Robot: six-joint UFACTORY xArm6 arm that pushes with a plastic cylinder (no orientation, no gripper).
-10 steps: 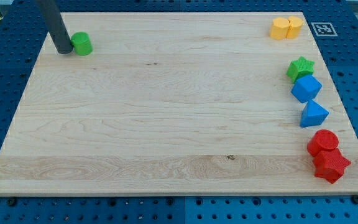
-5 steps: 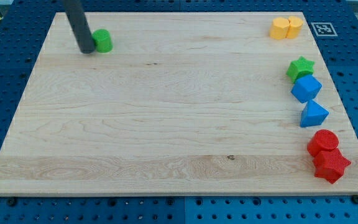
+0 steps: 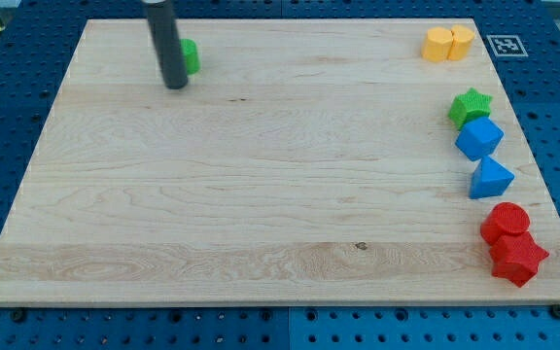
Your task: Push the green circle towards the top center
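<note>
You see my tip [image 3: 175,86] pressed against view-left side of green circle [image 3: 191,56], rod half hiding it, placed there to shove circle rightward toward top centre; nothing held.

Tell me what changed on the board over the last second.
My tip moved toward the view's right and pushed the green circle with it, along the top edge and slightly up; the rod now hides the circle's left part. The yellow blocks, green star, blue blocks, red blocks and wooden board stayed put.
</note>
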